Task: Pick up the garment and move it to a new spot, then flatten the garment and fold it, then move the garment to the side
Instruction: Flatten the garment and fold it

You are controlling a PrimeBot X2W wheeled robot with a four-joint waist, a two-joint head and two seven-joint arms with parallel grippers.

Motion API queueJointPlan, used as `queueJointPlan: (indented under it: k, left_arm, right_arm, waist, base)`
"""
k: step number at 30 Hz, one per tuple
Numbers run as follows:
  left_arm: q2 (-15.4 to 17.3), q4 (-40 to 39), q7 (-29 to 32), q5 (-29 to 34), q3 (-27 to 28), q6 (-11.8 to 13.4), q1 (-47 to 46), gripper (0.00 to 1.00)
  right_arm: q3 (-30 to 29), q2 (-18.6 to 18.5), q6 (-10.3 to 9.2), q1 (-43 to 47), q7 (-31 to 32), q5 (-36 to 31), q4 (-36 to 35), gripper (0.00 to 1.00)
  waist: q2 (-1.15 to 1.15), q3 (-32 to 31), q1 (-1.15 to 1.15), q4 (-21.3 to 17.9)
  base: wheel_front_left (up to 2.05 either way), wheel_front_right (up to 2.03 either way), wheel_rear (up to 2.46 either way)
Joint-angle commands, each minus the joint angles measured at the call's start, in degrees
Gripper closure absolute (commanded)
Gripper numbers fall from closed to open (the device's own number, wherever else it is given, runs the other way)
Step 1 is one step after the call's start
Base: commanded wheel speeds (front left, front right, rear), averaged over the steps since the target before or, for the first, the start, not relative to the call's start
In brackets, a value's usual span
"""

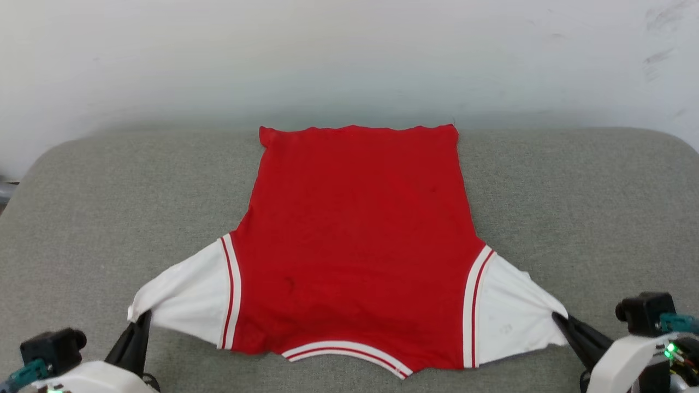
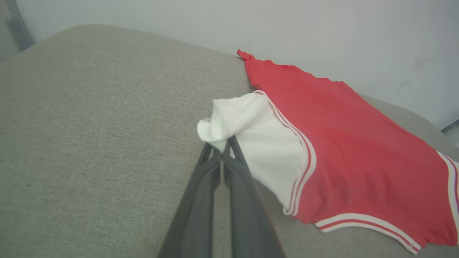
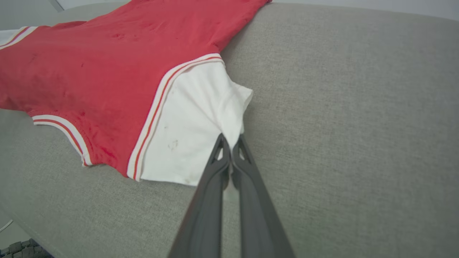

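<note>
Our left gripper (image 1: 143, 318) pinches one white sleeve (image 1: 185, 300) of the garment (image 1: 355, 229); our right gripper (image 1: 557, 317) pinches the other.

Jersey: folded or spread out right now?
Spread out, not folded. The jersey is held up over the grey cushion, white sleeves stretched outward, pinched by the left pincer and right pincer.

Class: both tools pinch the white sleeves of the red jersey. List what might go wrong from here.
The left tool and right tool hold only small bunches of cloth, which may slip out under tension. The jersey has its hem at the far edge of the cushion; pushed forward, it might slide off.
</note>
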Motion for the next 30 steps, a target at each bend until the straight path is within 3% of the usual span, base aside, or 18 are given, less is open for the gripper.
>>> queueJointPlan:
  k: [1, 12, 20, 21, 22, 23, 30]
  left_arm:
    - [0.2, -0.2, -0.4, -0.4, 0.5, 0.5, 2.0, 1.0]
    - [-1.1, 1.7, -0.5, -2.4, 0.2, 0.9, 10.3, 1.0]
    - [-2.4, 4.1, -0.6, -1.1, -0.4, 0.1, 9.0, 1.0]
    - [-2.5, 4.1, -0.6, -0.8, -0.5, 0.0, 8.7, 1.0]
    - [-2.7, 3.9, -0.7, -0.4, -0.4, -0.1, 8.4, 1.0]
    - [-2.9, 3.8, -0.7, -0.2, -0.4, -0.1, 8.1, 1.0]
    - [-4.0, 1.7, -0.8, 2.1, 0.5, 0.2, 5.2, 1.0]
  right_arm:
    - [-0.6, 0.0, -0.09, 2.2, 0.8, -0.8, -0.9, 1.0]
    - [-6.6, 1.0, -0.09, 17.2, 6.4, -3.3, -3.1, 1.0]
    - [-7.9, 2.7, -0.09, 17.6, 6.2, -4.4, -2.2, 1.0]
    - [-8.1, 3.0, -0.09, 17.0, 6.2, -4.4, -2.6, 0.89]
    - [-8.4, 3.3, -0.09, 16.4, 6.1, -4.6, -3.2, 0.67]
    - [-9.0, 3.4, -0.09, 15.8, 5.9, -4.7, -3.9, 0.0]
    - [-13.7, 3.3, -0.08, 10.1, 6.0, -6.9, -11.5, 0.0]
  waist:
    - [0.0, -0.7, 0.02, 0.1]
    - [0.0, -1.7, 0.02, 1.1]
    - [0.0, -0.9, 0.02, 1.5]
    - [0.0, -0.7, 0.02, 1.5]
    - [0.0, -0.6, 0.02, 1.6]
    - [0.0, -0.4, 0.02, 1.7]
    - [0.0, 2.6, 0.02, 2.9]
  base:
    - [0.0, 0.0, 0.0]
    - [0.0, 0.0, 0.0]
    - [0.0, 0.0, 0.0]
    - [0.0, 0.0, 0.0]
    - [0.0, 0.0, 0.0]
    - [0.0, 0.0, 0.0]
    - [0.0, 0.0, 0.0]
